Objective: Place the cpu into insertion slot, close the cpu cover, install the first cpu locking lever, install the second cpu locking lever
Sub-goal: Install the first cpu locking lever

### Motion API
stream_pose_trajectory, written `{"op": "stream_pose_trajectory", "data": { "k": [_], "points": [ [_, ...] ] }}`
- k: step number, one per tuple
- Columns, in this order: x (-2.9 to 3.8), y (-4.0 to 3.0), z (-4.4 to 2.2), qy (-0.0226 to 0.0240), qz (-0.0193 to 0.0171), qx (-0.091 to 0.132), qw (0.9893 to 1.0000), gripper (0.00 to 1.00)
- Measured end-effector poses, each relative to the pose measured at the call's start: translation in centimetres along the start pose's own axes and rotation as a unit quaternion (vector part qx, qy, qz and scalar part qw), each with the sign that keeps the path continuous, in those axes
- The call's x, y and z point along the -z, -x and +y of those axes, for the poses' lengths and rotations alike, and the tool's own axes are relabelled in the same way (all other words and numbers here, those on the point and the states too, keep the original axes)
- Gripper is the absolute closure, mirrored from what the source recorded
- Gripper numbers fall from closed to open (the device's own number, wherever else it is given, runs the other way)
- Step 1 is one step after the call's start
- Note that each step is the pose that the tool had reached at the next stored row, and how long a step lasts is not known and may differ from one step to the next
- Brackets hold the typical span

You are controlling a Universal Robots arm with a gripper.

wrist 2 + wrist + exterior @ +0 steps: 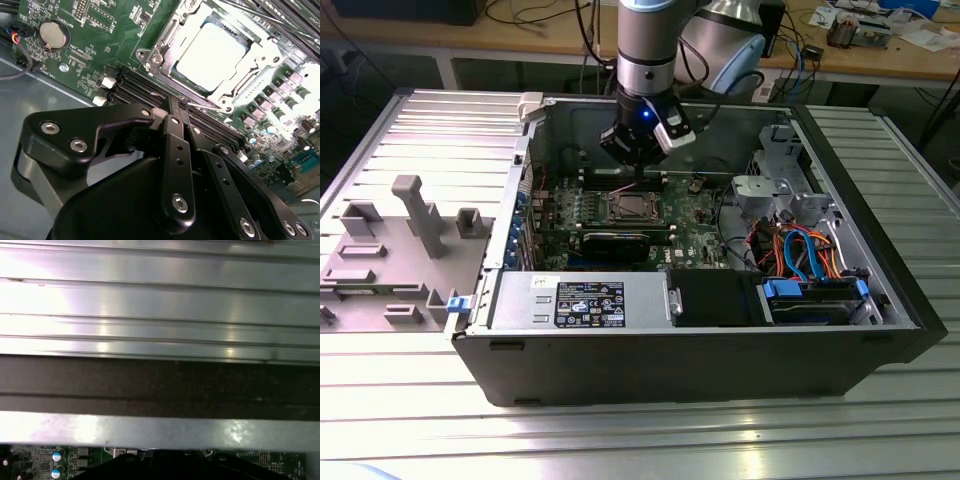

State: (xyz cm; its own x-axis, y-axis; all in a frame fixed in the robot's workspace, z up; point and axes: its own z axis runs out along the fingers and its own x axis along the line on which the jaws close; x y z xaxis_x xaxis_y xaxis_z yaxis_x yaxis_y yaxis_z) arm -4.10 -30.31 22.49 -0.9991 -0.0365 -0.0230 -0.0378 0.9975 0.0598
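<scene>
The cpu (212, 52) lies flat in its socket on the green motherboard (100, 30), its pale metal top showing through the window of the cpu cover (250, 75). The cover is folded down over it. A thin wire locking lever (202, 104) runs along the socket edge nearest my gripper (179, 111). The black fingers (175, 150) are pressed together, and their tips are right at the lever's end. In the exterior view the gripper (638, 168) hangs inside the open computer case, just behind the socket (633, 206).
Black memory slots (135, 85) and a coin battery (51, 34) lie beside the socket. The case wall (160, 385) is close to the wrist. A power supply (585, 300), a drive cage (770, 190) and coloured cables (800, 250) crowd the case. A grey fixture (410, 230) stands on the table.
</scene>
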Motion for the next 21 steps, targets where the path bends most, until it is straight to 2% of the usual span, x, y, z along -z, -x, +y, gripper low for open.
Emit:
{"op": "stream_pose_trajectory", "data": {
  "k": [8, 19, 21],
  "points": [
    [-0.95, 0.39, -0.07, 0.0000, 0.0000, 0.000, 1.0000, 0.89],
    [-1.69, 0.58, -0.12, 0.0000, 0.0007, -0.003, 1.0000, 0.89],
    [-1.80, 0.67, -0.14, 0.0000, 0.0019, -0.004, 1.0000, 0.89]
  ]
}}
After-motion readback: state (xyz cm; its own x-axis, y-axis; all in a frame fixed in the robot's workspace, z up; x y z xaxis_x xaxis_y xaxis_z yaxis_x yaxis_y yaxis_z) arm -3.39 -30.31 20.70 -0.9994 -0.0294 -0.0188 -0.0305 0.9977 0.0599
